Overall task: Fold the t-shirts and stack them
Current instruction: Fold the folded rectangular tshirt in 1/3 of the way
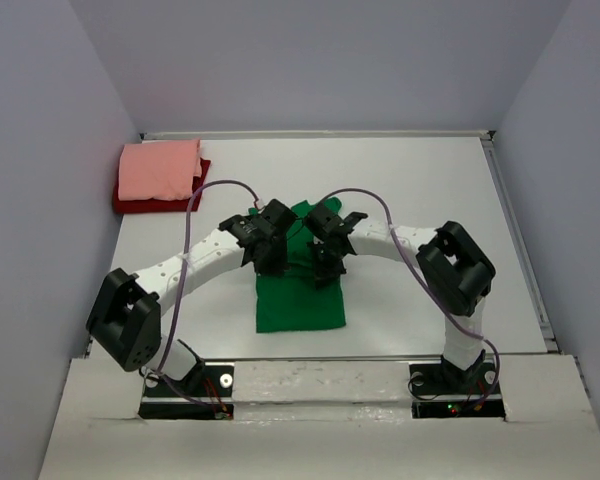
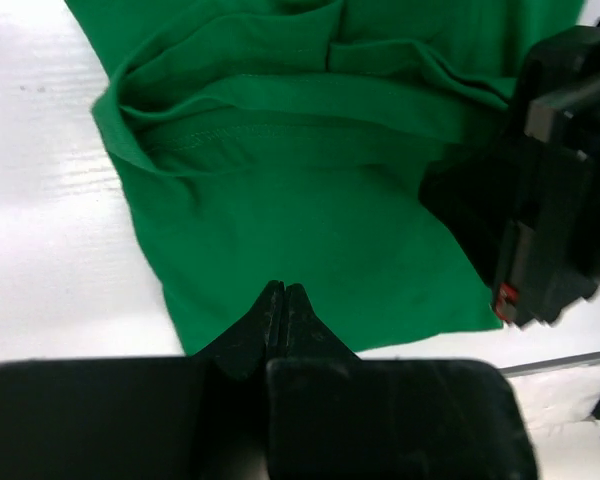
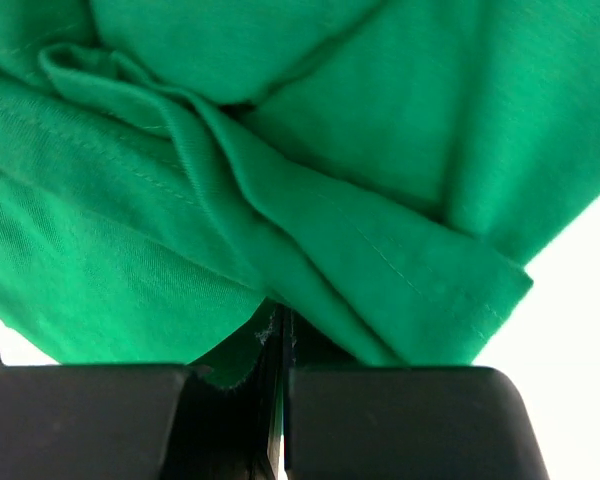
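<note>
Two arms reach inward from the near edge of the worktop (image 1: 430, 200) and meet over the green t-shirt (image 1: 300, 305). The shirt lies at the middle, a little toward that near edge, its near part a flat rectangle and its far part bunched into folds under the wrists. The left gripper (image 2: 283, 298) has its fingers pressed tight together with nothing visible between them, its tips poised over a smooth stretch of the shirt, close to one of its edges. The right gripper (image 3: 278, 322), just beside it on the right, is likewise clenched. A thick hemmed fold of the green cloth lies right against its fingertips and drapes across them, though whether any cloth is pinched between them cannot be told. Well apart, in the far left corner, the salmon-pink t-shirt (image 1: 160, 168) sits folded on top of the dark red t-shirt (image 1: 126, 205), whose edges show along the near and right sides.
</note>
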Available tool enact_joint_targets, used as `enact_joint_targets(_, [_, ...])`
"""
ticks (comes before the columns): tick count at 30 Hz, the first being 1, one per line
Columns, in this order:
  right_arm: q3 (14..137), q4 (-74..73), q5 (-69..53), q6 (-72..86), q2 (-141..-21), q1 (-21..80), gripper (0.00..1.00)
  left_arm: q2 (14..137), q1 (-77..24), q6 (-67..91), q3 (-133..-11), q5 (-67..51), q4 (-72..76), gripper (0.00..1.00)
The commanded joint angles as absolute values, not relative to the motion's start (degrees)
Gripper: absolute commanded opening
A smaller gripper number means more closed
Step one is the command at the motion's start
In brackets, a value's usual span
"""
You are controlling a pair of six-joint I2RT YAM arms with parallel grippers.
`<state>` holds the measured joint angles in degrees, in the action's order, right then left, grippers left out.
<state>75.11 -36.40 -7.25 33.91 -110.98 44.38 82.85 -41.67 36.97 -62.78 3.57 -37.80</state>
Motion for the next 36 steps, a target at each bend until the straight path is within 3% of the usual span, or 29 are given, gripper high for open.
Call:
enact_joint_targets(1, [75.05, -39.72, -3.70, 36.83, -111.28, 47.55, 0.00, 82.71, -41.92, 35.60, -59.86, 1.50, -35.51, 0.00])
enact_joint_targets(7, [78.22, -47.36, 2.81, 39.28, -104.87, 48.77, 0.00, 82.71, -41.92, 34.54, -59.15, 1.41, -35.68, 0.00])
enact_joint_targets(10, [78.83, -50.35, 3.95, 40.60, -100.56, 49.48, 0.13, 82.35, -41.92, 34.54, -58.71, 0.79, -35.25, 0.00])
enact_joint_targets(11, [79.62, -52.19, 4.74, 41.39, -98.98, 50.27, 0.22, 82.35, -41.92, 34.45, -58.71, 0.44, -35.07, 0.00])
enact_joint_targets(14, [81.12, -54.83, 5.62, 42.62, -96.25, 51.59, 0.25, 82.18, -41.92, 34.71, -58.89, 0.53, -35.59, 0.00])
enact_joint_targets(16, [80.69, -54.49, 4.58, 42.80, -95.19, 52.12, 0.24, 81.48, -41.92, 35.24, -58.62, 0.62, -35.60, 0.00])
enact_joint_targets(18, [78.76, -53.18, 4.13, 42.80, -94.57, 52.12, 0.03, 80.33, -41.92, 36.65, -56.88, 1.32, -35.07, 0.00])
enact_joint_targets(19, [77.97, -52.83, 4.39, 42.80, -94.57, 52.12, 0.00, 80.16, -41.92, 37.09, -55.91, 1.23, -34.46, 0.00])
enact_joint_targets(29, [69.61, -42.37, 3.87, 40.79, -99.22, 50.72, 0.00, 79.82, -37.89, 36.66, -49.04, 1.93, -30.85, 0.00])
enact_joint_targets(36, [74.00, -41.84, 4.57, 38.41, -104.76, 50.19, 0.00, 79.45, -35.86, 35.24, -48.17, 0.35, -30.85, 0.00])
